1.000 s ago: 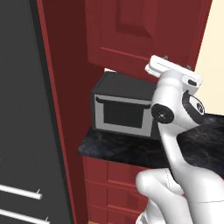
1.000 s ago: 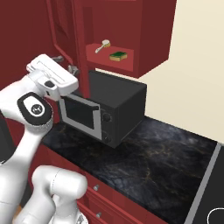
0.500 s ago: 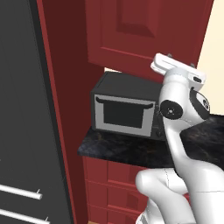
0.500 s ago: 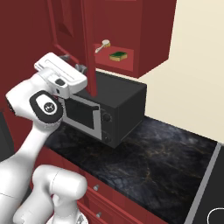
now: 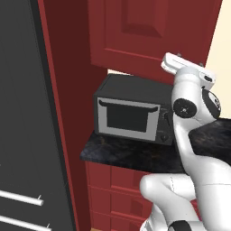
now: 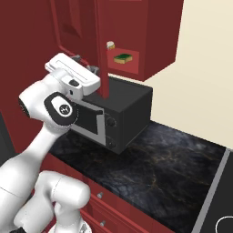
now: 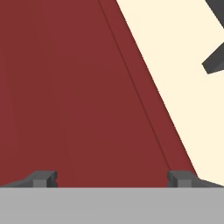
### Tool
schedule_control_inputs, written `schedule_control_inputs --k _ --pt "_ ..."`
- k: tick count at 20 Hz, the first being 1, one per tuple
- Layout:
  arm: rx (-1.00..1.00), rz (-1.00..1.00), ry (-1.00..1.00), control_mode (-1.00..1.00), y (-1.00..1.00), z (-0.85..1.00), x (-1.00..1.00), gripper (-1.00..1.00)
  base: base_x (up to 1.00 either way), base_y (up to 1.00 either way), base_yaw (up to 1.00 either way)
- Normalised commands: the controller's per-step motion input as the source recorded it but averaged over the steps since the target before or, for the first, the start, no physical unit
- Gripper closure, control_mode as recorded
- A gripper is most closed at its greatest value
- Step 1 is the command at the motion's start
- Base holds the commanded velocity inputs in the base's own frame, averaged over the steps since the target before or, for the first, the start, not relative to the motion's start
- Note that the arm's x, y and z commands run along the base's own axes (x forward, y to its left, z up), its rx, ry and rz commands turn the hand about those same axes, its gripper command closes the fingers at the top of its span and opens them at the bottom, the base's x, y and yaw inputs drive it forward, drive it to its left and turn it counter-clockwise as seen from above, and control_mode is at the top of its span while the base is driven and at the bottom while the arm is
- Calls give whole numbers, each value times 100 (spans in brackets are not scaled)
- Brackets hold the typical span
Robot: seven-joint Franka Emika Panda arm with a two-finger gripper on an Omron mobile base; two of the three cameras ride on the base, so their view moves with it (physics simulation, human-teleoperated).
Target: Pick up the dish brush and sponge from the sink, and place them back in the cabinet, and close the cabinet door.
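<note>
Since the earlier frames the arm has swung in behind the cabinet door (image 6: 102, 50); the gripper (image 7: 113, 178), jaws spread wide and empty, now faces its red panel. Sponge (image 6: 123, 58) and dish brush (image 6: 110, 45) lie on the cabinet (image 6: 157, 41) shelf, so closing remains. The brush handle is hidden behind the door edge; finger contact with the door already made.
</note>
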Motion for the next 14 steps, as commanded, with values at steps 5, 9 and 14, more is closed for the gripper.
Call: schedule_control_inputs --k 5,9,14 --pt "0 4 0 -100 -27 0 22 -100 0 0 0" --pt "0 4 0 -100 -27 0 24 -100 0 0 0" --pt "0 4 0 -100 -27 0 23 -100 0 0 0"
